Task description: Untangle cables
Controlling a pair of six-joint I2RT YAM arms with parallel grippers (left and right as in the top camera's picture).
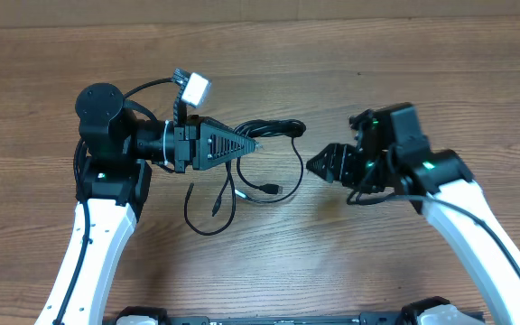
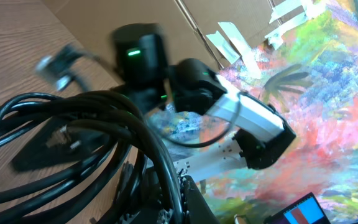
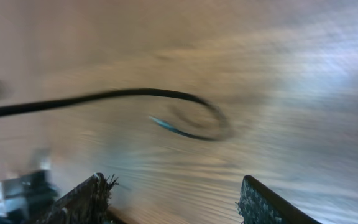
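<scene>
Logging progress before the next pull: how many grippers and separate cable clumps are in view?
Grippers: 2 (left gripper, right gripper)
Cable clumps: 1 (the cables, all joined; single strands uncountable)
Total: 3

Thin black cables (image 1: pixel 274 127) — one bunch, plug ends trailing loose

The left arm (image 1: pixel 97 226) is pointing at the cables (image 1: pixel 276 128) from their left side. The left gripper (image 1: pixel 253 144) is pinching them tight. The right arm (image 1: pixel 477 217) is pointing at the cables from their right side. The right gripper (image 1: pixel 317 166) is sitting just beside them, with its fingers (image 3: pixel 82 200) spread apart and holding nothing.
</scene>
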